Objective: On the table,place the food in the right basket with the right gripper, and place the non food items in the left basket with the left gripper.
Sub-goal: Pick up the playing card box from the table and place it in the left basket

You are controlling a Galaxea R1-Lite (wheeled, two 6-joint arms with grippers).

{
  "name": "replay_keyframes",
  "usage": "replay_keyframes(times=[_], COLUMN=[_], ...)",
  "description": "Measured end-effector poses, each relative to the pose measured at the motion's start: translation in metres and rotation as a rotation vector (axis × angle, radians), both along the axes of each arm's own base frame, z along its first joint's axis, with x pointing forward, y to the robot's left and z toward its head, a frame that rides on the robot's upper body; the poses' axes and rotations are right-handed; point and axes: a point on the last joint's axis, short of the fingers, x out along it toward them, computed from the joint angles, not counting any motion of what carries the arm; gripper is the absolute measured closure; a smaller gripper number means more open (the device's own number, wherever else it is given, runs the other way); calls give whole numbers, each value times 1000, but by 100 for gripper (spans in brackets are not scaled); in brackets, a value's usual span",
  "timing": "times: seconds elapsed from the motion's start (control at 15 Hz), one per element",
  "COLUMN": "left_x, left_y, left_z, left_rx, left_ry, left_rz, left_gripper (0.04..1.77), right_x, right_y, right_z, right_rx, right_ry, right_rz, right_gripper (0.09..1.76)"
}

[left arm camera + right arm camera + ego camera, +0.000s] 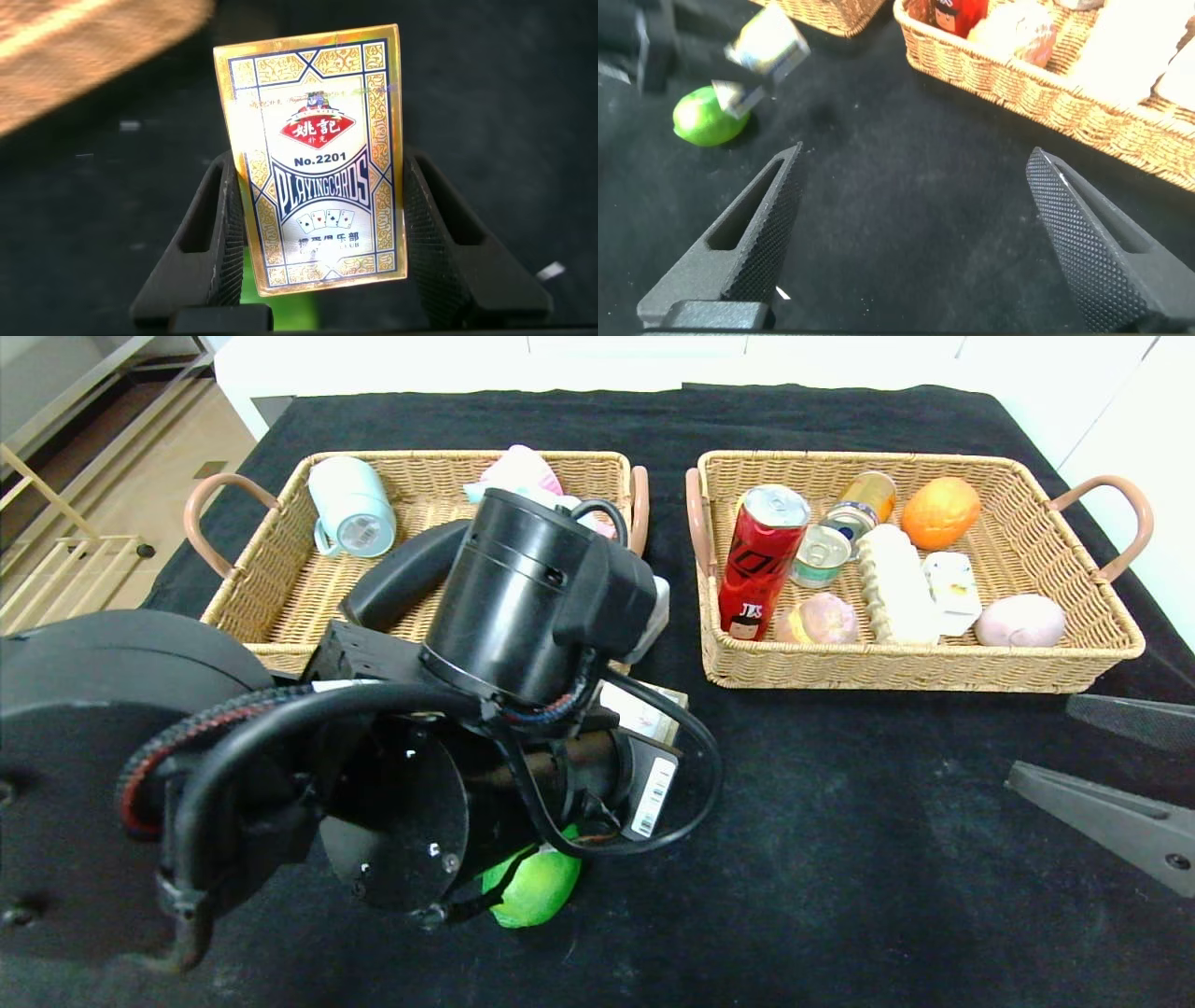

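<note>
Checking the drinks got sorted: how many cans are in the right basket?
3, all in the right basket's left half: a tall red can by the left wall, a small silver-topped can beside it, a gold can behind. More may be hidden.

A worktop (840, 821) draped in black cloth is carrying everything here. Two shallow wicker baskets are sitting side by side along its far half: the left basket (280, 588) at the far left and the right basket (934, 663) at the far right, their inner handles close together but apart. A round green fruit (537, 891) is lying directly on the cloth near the front, left of centre, well apart from both baskets.
</note>
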Motion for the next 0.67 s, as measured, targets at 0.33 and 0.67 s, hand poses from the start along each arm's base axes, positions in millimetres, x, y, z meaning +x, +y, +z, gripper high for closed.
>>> replay_keyframes(times=[0.33,0.67], left_x=[8,14], left_y=[37,75], left_z=[21,40], left_rx=[-51,-87], left_ry=[-43,-90], left_rz=[101,205], left_gripper=[78,78], right_x=[2,2], right_y=[1,1], right_z=[-1,-1], right_rx=[-2,-2], right_ry=[8,5], right_rz=[0,0], right_gripper=[14,14])
